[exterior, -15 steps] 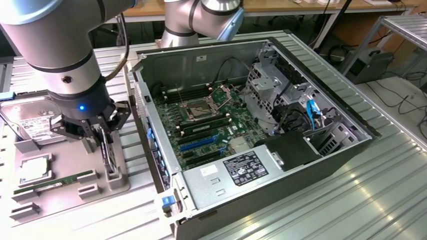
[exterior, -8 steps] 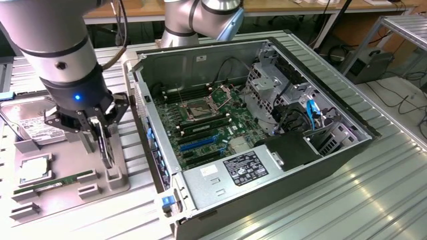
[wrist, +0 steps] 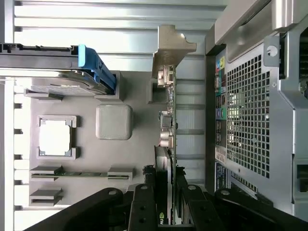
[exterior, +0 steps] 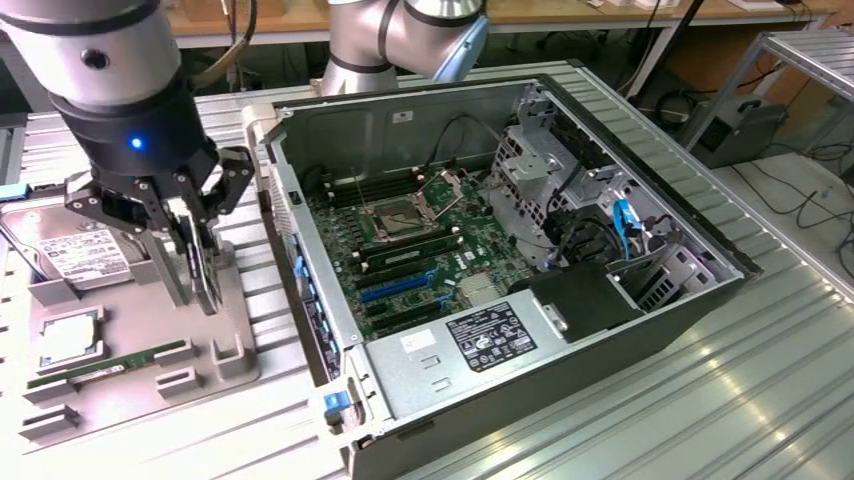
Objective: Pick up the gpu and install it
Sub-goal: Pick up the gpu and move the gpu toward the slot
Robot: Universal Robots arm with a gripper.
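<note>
Exterior view: at the exterior view's left, the gripper (exterior: 195,256) is clamped half-closed on the gpu (exterior: 204,282), which stands on edge over the gray parts tray (exterior: 134,372), beside the open computer case (exterior: 561,345).

Wrist view: the fingers (wrist: 144,208) pinch the gpu (wrist: 168,120) edge-on, its silver bracket (wrist: 171,44) near the case's rear panel (wrist: 246,120).

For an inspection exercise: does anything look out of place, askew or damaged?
Nothing stands out. The gpu is upright in the gripper at the grey tray; hard drive and memory stick lie in their holders.
</note>
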